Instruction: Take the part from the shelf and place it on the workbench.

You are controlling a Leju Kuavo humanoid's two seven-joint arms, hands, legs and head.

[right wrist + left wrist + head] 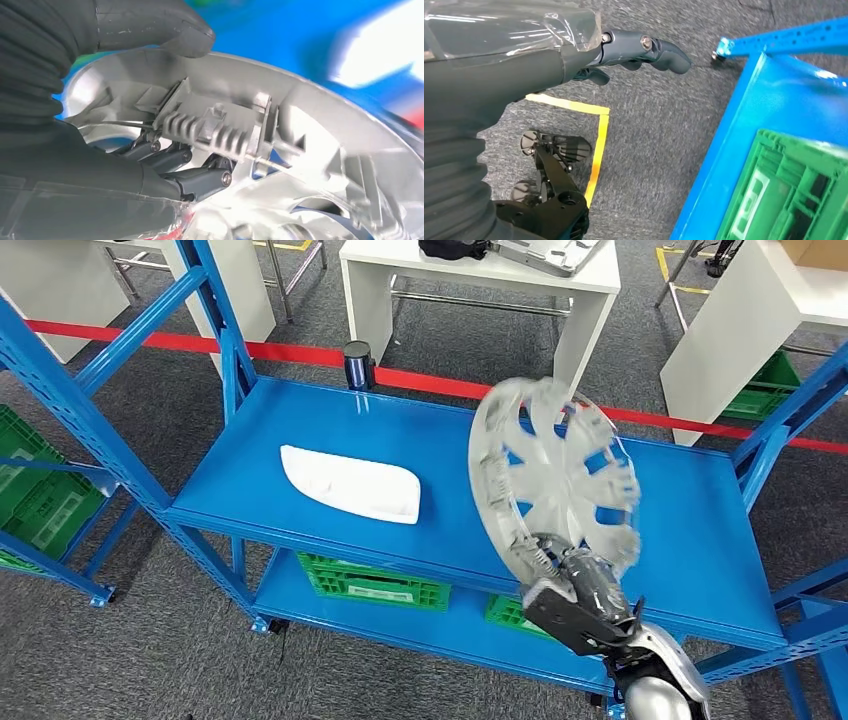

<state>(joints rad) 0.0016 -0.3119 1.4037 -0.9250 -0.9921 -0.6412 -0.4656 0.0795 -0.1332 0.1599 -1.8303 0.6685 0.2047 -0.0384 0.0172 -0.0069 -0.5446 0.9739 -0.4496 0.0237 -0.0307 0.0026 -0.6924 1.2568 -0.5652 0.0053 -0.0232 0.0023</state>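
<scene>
We look down on a blue steel shelf (330, 430), its flat painted deck framed by perforated uprights, standing on speckled grey carpet (170, 660). Green plastic crates (375, 585) with latticed walls sit on the lower tier, partly hidden by the deck above, and another green crate (35, 495) is cut off at the left edge. White tables (480, 280) stand beyond a red barrier belt (180, 342), their tops cropped by the frame.

Raised over the shelf's right half is the task's part, a silver plastic hubcap (555, 480), round and spoked with open slots between the spokes. It is tilted nearly upright and blurred at its upper rim. Our right hand (580, 605) grips it at the lower edge. From the right wrist, the thick grey thumb (150, 30) presses on the rim while dark fingers (200, 180) curl behind a ribbed clip on the cap's inner face (a thin wire ring runs along it); the fingertips themselves are hidden by the moulding.

A smaller white part (350, 483), smooth, shallow and roughly boat-shaped, lies flat on the deck, well apart from the hubcap. A dark cylinder (357, 364) stands at the back edge.

Our left hand (634, 50) hangs over carpet beside the shelf foot, fingers loosely curled and holding nothing, near yellow floor tape (596, 150).
</scene>
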